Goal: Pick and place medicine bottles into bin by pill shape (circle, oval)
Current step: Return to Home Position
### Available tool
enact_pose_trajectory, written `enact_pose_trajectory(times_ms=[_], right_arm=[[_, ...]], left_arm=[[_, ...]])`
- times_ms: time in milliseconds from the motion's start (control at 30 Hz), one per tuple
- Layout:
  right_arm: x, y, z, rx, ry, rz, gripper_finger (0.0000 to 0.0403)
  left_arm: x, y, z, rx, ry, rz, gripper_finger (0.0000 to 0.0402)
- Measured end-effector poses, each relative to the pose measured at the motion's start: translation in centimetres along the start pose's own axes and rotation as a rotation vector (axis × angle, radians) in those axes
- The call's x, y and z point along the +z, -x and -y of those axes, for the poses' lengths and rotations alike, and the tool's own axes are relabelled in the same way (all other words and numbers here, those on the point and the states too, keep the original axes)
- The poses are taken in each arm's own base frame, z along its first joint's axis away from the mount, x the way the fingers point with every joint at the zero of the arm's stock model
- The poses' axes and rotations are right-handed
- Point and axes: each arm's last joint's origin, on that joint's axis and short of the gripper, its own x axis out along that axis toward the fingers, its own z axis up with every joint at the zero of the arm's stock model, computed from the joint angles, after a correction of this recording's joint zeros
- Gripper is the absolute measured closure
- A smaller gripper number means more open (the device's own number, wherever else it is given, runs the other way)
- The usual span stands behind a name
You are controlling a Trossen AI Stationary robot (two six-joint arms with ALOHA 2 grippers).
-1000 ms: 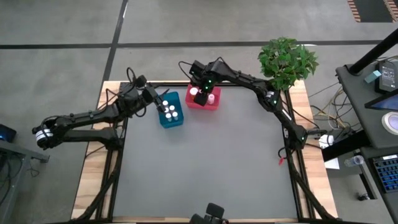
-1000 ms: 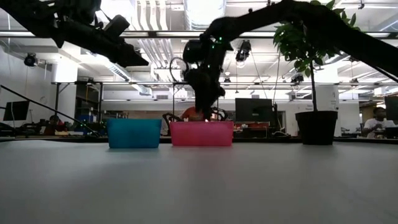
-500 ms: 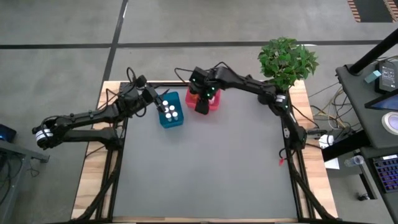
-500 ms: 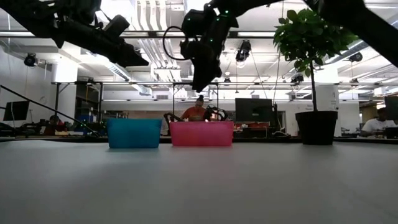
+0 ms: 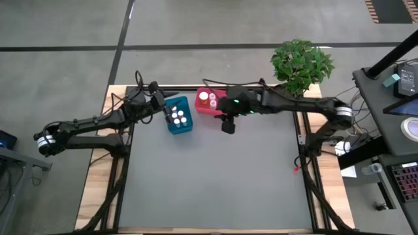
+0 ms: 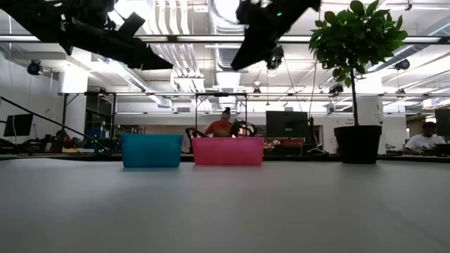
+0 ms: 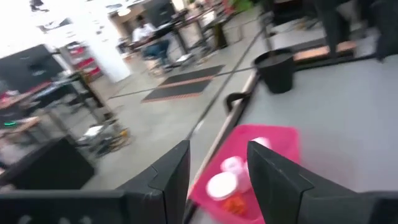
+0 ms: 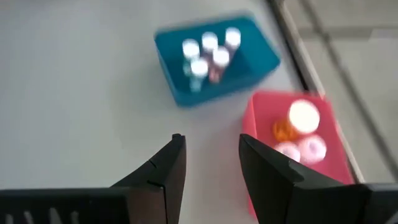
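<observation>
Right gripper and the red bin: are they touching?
Apart. The low view shows the right gripper high above the red bin, clear air between. The left gripper hangs by the blue bin.

A: Counter [image 5: 215, 176] top?
B: Grey, matt, smooth. Bare pale wood strips [image 5: 96, 186] run along its sides.
A: The bins just ahead of the right hand [image 8: 210, 142]?
B: Both plastic. The blue bin [image 8: 211, 94] is opaque with a slight sheen. The red bin [image 8: 260, 115] looks translucent in the low view.
A: Medicine bottles [image 8: 305, 114]?
B: Smooth white plastic caps. One in the red bin has an orange see-through body.
A: Fingers [image 8: 168, 174]?
B: Dark, matt, plastic-looking. Same on the left hand [image 7: 217, 148].
</observation>
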Motion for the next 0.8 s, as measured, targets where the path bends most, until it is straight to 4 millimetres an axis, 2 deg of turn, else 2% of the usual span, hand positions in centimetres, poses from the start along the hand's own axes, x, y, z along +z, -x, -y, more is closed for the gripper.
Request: enact_pose_trajectory(times_ms=[200, 433, 600, 800], right_arm=[[-3.4, 3.3, -1.5, -0.028, 0.086, 0.232, 0.0267], [-7.9, 6.4, -2.5, -0.076, 0.178, 0.398, 0.0269], [-10.7, 8.1, -2.8, -0.101, 0.196, 0.489, 0.0271], [-13.6, 9.6, -3.2, -0.084, 0.195, 0.540, 0.0271]], left_arm=[[0.2, 0.0, 0.5, -0.094, 0.112, 0.033, 0.0260], [1.1, 0.5, 1.8, -0.177, 0.166, 0.075, 0.0260], [2.2, 1.7, 2.8, -0.243, 0.161, 0.140, 0.0260], [2.6, 3.5, 3.0, -0.290, 0.151, 0.130, 0.0260]])
